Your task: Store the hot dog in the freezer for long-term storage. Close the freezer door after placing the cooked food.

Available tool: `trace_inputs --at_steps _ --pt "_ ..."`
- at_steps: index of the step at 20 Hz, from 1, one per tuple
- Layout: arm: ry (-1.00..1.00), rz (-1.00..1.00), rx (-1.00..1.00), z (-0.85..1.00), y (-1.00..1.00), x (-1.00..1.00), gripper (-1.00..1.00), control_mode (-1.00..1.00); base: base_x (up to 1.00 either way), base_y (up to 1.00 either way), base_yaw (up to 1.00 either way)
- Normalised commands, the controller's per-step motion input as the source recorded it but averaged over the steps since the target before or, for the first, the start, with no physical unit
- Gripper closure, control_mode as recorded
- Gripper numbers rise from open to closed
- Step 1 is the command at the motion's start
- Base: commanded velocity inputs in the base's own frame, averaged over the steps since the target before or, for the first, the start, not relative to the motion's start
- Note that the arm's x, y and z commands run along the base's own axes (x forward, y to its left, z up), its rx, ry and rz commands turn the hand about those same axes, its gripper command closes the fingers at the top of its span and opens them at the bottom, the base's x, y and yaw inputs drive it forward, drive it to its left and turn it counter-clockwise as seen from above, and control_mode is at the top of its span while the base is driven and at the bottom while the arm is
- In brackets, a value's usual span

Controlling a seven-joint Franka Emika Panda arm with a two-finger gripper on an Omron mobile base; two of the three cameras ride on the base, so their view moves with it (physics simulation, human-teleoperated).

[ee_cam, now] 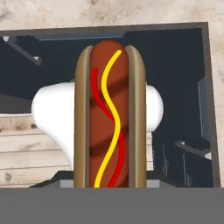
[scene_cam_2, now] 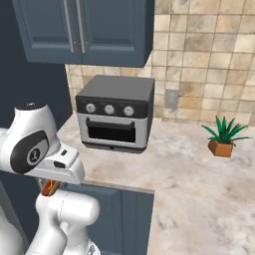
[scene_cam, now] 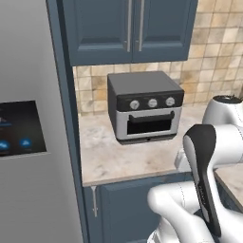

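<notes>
Item: brown bun hot dog (ee_cam: 109, 118) with red sausage and yellow and red sauce lines, clamped lengthwise in the closed gripper (ee_cam: 109, 186), held low beside the blue base cabinet (scene_cam_2: 124, 219). On the beige stone counter (scene_cam: 118, 161): grey toaster oven (scene_cam: 144, 107); potted green plant (scene_cam_2: 224, 137).

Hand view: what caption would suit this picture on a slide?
The claw, shut on a hot dog striped with red and yellow sauce, carries it above dark cabinets and wood floor.

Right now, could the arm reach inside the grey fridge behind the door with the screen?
Probably not: that door looks shut and blocks the way, and the jaws are shut on the hot dog, so they are not free to open it.
</notes>
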Motion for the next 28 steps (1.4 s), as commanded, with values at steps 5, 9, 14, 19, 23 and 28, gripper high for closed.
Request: trace_inputs --at_steps 5,9,14,19,23,28 --pt "0.00 0.00 0.00 0.00 0.00 0.00 1.00 1.00 -0.60 0.14 0.00" --pt "0.00 0.00 0.00 0.00 0.00 0.00 1.00 1.00 -0.61 0.29 0.01" --pt "0.00 0.00 0.00 0.00 0.00 0.00 1.00 1.00 -0.52 0.48 0.07" --pt "0.00 0.00 0.00 0.00 0.00 0.00 1.00 1.00 -0.23 0.86 0.13" --pt "0.00 0.00 0.00 0.00 0.00 0.00 1.00 1.00 -0.12 0.89 0.19" --pt "0.00 0.00 0.00 0.00 0.00 0.00 1.00 1.00 -0.25 0.45 0.30"
